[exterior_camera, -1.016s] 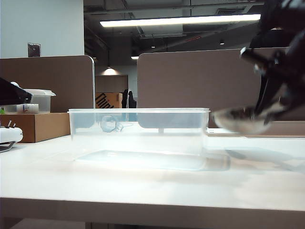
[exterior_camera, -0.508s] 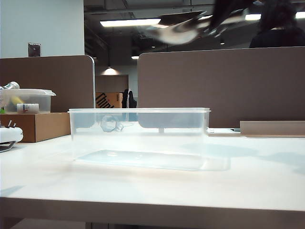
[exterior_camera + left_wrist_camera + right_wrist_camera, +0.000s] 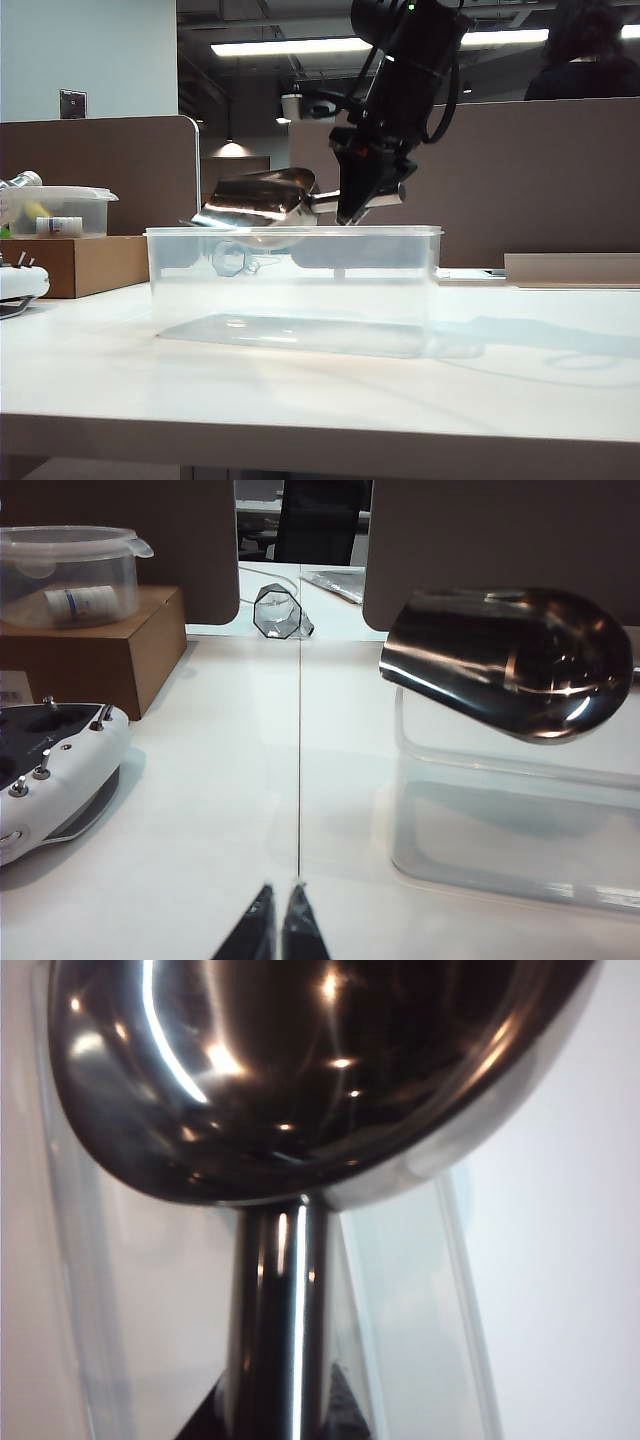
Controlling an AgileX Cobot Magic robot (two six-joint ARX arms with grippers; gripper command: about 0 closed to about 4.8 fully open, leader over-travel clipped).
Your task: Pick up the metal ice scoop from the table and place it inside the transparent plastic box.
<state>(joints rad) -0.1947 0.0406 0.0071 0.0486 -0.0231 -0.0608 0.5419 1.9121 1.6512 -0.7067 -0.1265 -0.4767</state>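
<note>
Placing step. Right gripper (image 3: 352, 212), upper centre of exterior view, clamps handle of metal ice scoop (image 3: 258, 203); bowl hangs just over rim of transparent plastic box (image 3: 292, 290). Left gripper (image 3: 279, 920) at lower edge of its wrist view, fingers nearly together, apparently empty. Next: lower scoop inside, release.

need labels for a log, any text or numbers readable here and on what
None can be read.
Small bottle in the lidded tub: blue label print, too blurred.
Cardboard box far behind: dark print, not legible.
Scoop, clear box, remote: no text seen.
</note>
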